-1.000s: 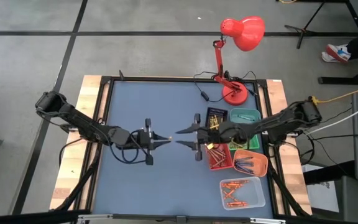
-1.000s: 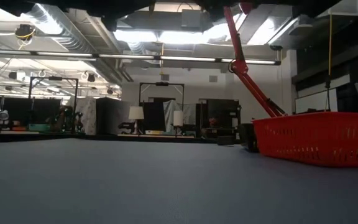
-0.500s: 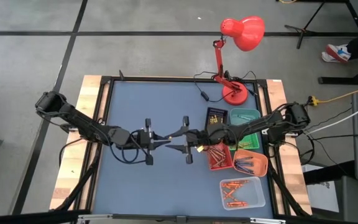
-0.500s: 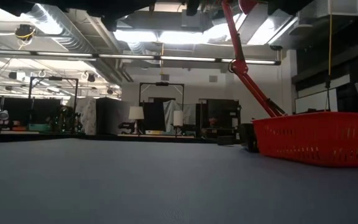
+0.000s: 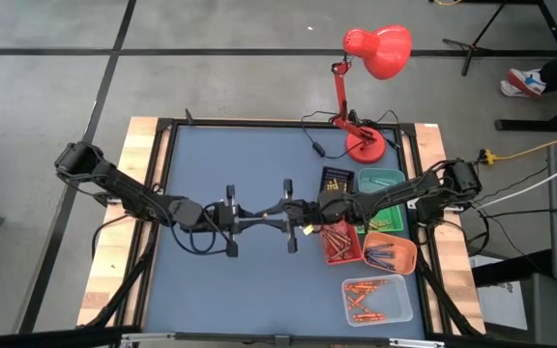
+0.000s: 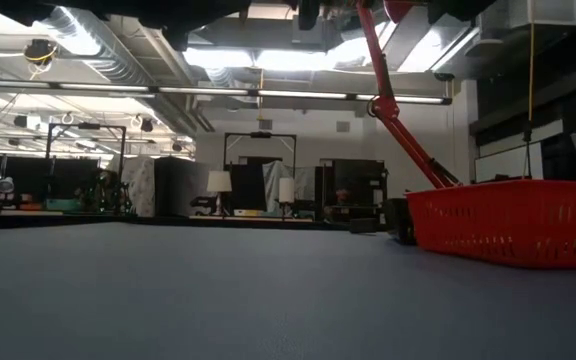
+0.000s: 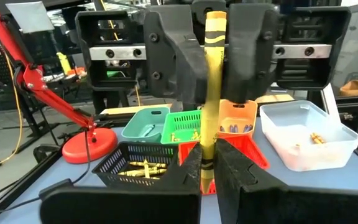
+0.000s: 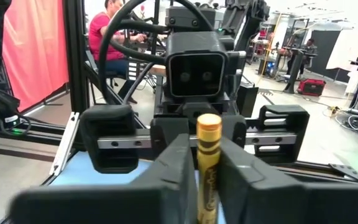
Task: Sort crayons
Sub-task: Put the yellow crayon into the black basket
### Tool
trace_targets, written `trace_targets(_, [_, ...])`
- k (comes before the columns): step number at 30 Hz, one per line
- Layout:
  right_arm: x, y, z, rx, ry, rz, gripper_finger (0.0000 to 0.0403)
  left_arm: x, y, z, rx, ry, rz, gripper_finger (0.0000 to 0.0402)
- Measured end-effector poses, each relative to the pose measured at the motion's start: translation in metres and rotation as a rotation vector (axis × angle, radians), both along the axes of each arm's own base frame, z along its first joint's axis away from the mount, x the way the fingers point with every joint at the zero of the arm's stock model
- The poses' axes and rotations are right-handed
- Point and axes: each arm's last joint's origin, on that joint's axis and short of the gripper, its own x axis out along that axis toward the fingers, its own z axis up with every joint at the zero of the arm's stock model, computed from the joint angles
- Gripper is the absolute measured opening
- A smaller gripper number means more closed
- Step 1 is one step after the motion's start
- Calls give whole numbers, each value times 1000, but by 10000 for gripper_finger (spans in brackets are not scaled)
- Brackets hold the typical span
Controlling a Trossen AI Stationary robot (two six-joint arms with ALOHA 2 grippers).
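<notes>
Blue bench (image 5: pixel 230 164) is hosting a handover: left gripper (image 5: pixel 252 218) and right gripper (image 5: pixel 277 215) are meeting mid-bench, both pinching one yellow crayon (image 7: pixel 213 93). One should be clamping firmly before the other lets go.

Your held crayon (image 7: pixel 213 93) is yellow with black wrapper markings, gripped from both ends by two dark claws, left claw (image 7: pixel 209 177) and right claw (image 8: pixel 207 180). The surface (image 5: pixel 230 164) is slate blue inside a black frame, with pale wood edging. Trays you see in the left wrist view: black mesh tray (image 7: pixel 135 163) with yellow sticks, teal tray (image 7: pixel 145 124), green mesh tray (image 7: pixel 182 126), orange tray (image 7: pixel 238 118), red mesh tray (image 7: pixel 250 157), clear white tray (image 7: pixel 306 134) with orange sticks. The lamp (image 5: pixel 375 53) is red throughout.
</notes>
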Motion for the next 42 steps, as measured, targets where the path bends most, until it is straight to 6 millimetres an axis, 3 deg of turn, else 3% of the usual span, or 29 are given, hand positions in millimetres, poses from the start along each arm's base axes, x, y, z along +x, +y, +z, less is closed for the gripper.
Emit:
trace_targets(5, [0,0,0,-2,1,-1,14,0,0,0,1,0,-3,6])
trace_targets(12, [-1,-2,2,30,12,-6,35,0,0,0,1,0,1,27])
trace_targets(19, [-18,-18,17,1,134,-70,13,0,0,1,-3,-6,14,78])
trace_targets(28, [-69,-47,28,-94,497,-266,25,0,0,0,-1,2,13,86])
trace_targets(35, [-101,-76,10,-65,857,-448,21,-3,4,7,-12,-34,83,86])
trace_targets(42, [-114,-94,-11,-42,1111,-538,36,-25,12,39,-62,-149,87,86])
